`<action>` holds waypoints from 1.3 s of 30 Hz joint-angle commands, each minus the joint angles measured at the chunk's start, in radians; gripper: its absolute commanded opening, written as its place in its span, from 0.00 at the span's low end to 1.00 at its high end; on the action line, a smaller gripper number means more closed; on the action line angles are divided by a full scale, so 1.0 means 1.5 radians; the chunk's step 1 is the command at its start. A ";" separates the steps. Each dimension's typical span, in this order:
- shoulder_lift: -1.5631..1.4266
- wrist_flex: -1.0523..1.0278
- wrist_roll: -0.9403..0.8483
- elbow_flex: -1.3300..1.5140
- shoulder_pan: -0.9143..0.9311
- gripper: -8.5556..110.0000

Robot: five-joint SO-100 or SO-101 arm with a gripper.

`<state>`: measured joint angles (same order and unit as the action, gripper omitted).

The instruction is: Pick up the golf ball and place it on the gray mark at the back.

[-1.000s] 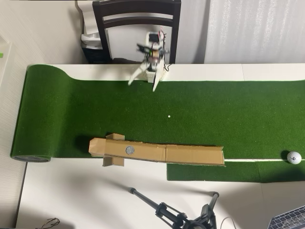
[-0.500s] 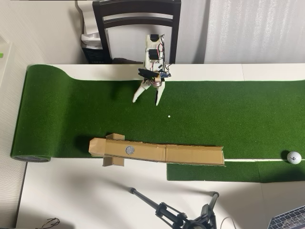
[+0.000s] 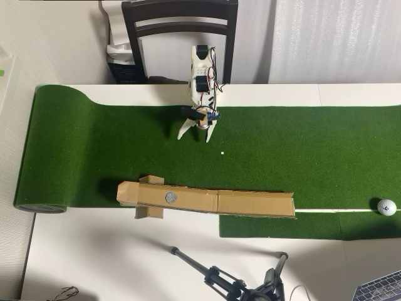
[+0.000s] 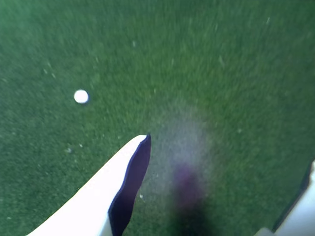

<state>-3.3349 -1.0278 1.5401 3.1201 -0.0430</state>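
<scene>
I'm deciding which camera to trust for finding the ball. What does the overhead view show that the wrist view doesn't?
Only overhead: the golf ball at the far right edge of the turf, the gray mark on the cardboard strip, the chair and the tripod.
Only wrist: nothing extra.
Both: the open gripper over green turf, and the tiny white dot.

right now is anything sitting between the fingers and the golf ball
Nothing visible. In the overhead view the gripper hangs open over bare green turf, and only turf runs from it to the golf ball at the far right edge.
</scene>
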 commanded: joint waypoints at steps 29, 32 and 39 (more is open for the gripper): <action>-0.058 -0.046 0.138 0.051 -0.071 0.15; -0.058 -0.046 0.138 0.051 -0.028 0.15; -0.058 -0.037 0.138 0.051 0.018 0.07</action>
<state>-3.3349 -1.0937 1.7426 3.1217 -0.0414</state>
